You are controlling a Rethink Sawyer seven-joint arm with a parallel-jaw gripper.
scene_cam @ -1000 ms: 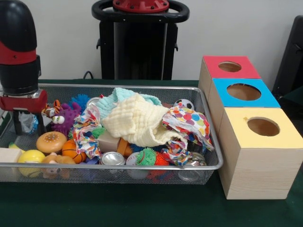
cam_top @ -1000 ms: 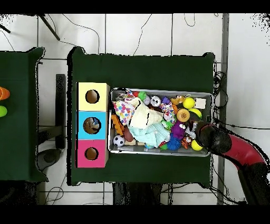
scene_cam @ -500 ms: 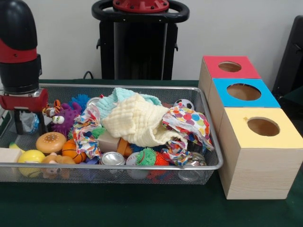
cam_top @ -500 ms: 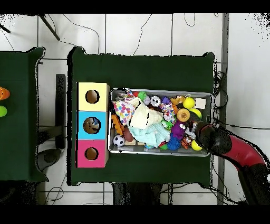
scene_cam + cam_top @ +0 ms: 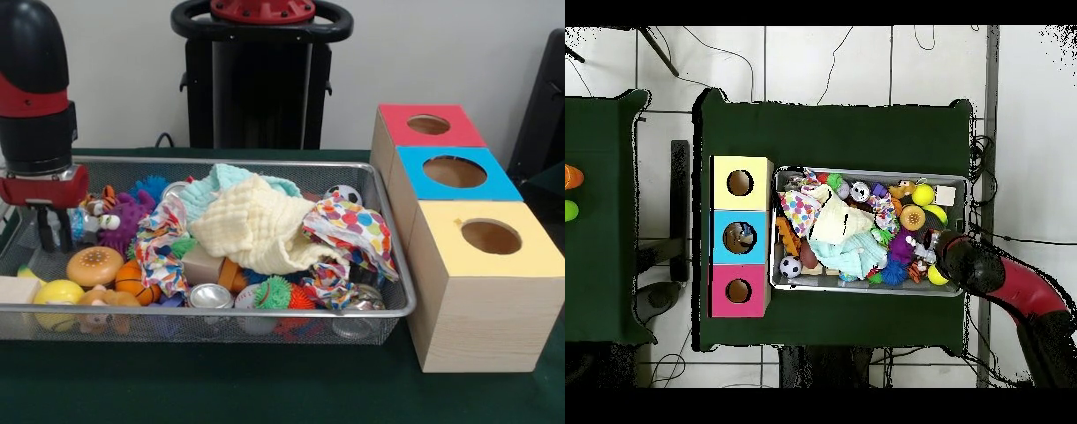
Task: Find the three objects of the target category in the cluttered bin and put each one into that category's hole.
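My gripper [image 5: 55, 231] is down in the left end of the wire mesh bin [image 5: 221, 309]. Its two black fingers stand close together in front of a small pale blue and white item [image 5: 55, 223], beside a tiger toy [image 5: 99, 205] and a purple spiky toy [image 5: 124, 216]. In the overhead view the arm [image 5: 985, 275] covers the gripper at the bin's right end [image 5: 963, 200]. Three wooden boxes with round holes stand beside the bin: red-topped [image 5: 397, 132], blue-topped [image 5: 415, 181], yellow-topped [image 5: 530, 256]. From overhead, something lies inside the blue box's hole [image 5: 740, 238].
A cream cloth [image 5: 256, 221] and a polka-dot cloth [image 5: 353, 225] cover the bin's middle. Around them lie a burger toy [image 5: 95, 263], a basketball [image 5: 132, 281], a yellow ball [image 5: 57, 293], a can [image 5: 210, 296], a green spiky ball [image 5: 274, 291] and a small soccer ball [image 5: 344, 194].
The fingers stood wide apart before and have now drawn together in front of the pale blue item. The arm itself has barely shifted.
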